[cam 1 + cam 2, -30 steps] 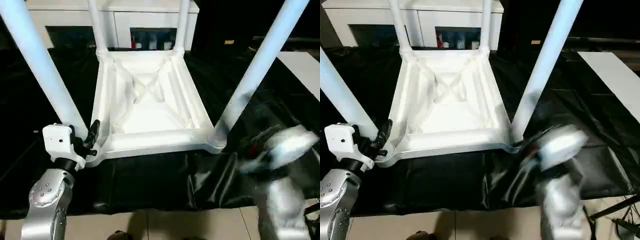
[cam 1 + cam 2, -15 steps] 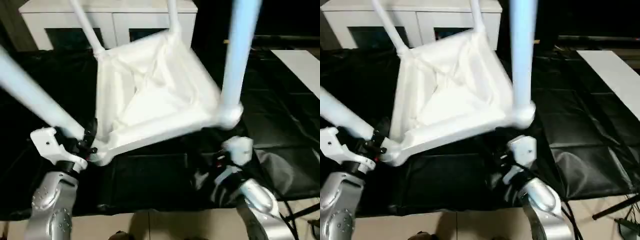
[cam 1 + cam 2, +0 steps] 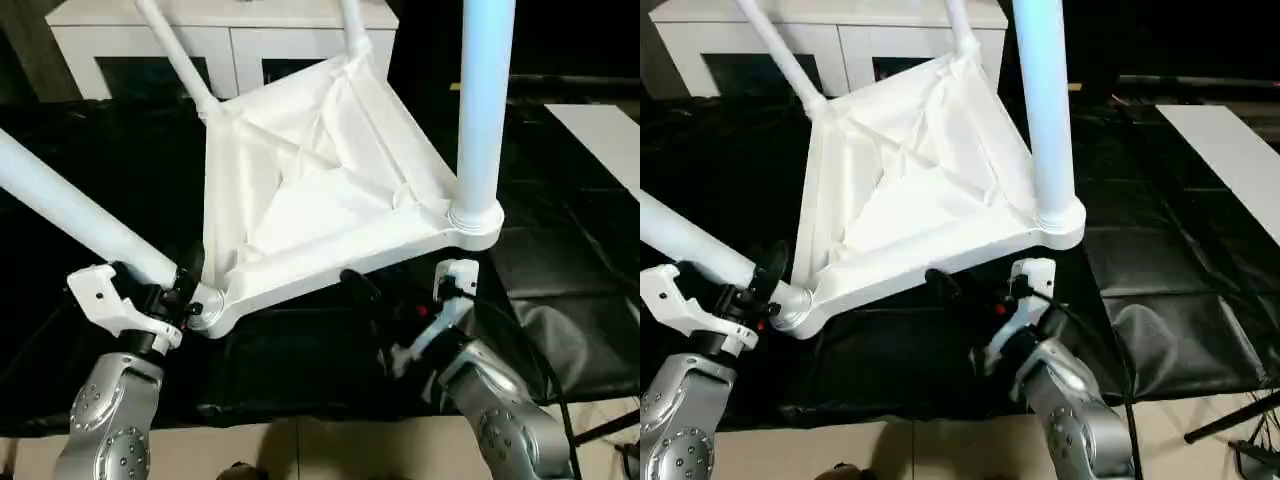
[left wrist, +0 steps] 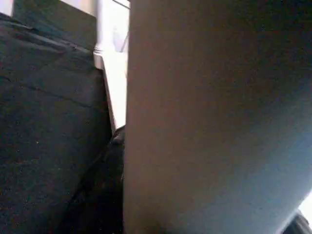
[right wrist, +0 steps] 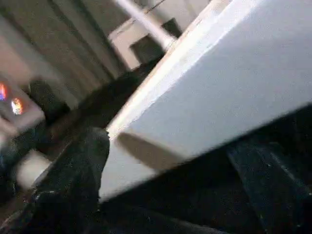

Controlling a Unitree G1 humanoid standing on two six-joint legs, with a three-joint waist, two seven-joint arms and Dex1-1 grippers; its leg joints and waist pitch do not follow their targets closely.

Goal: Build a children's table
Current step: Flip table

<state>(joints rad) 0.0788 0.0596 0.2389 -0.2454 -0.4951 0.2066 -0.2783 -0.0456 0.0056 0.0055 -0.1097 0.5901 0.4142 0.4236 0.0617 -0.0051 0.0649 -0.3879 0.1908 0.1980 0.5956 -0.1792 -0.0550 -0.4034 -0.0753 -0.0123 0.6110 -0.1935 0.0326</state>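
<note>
The children's table (image 3: pixel 320 190) lies upside down over a black sheet (image 3: pixel 560 250), its ribbed underside facing up and toward the camera, all four tapered legs seated in the corner sockets. The tabletop (image 3: pixel 910 190) is tilted: its near edge is raised clear of the sheet, its far edge is lower. Its long axis runs from near to far, skewed so that the far end swings left. The near right leg (image 3: pixel 482 110) stands close to upright and passes out of the top of the view; the near left leg (image 3: pixel 80 215) slants up and away to the left; the two far legs (image 3: pixel 175 50) rise toward the far edge.

The left gripper (image 3: pixel 180 290) is clamped around the near left leg just above its socket, one black finger (image 3: pixel 183 281) showing against the corner; in the left wrist view the leg's tube (image 4: pixel 214 117) stands directly before the camera.

The right gripper (image 3: pixel 395 320) sits under the raised near edge, to the left of the near right socket (image 3: pixel 476 225), with its fingers spread apart. One finger (image 3: pixel 360 285) lies against the lower face of the near rim; in the right wrist view the flat top face (image 5: pixel 234 87) slants above the two fingers (image 5: pixel 78 170).

A white cabinet (image 3: pixel 230 40) stands at the far side
</note>
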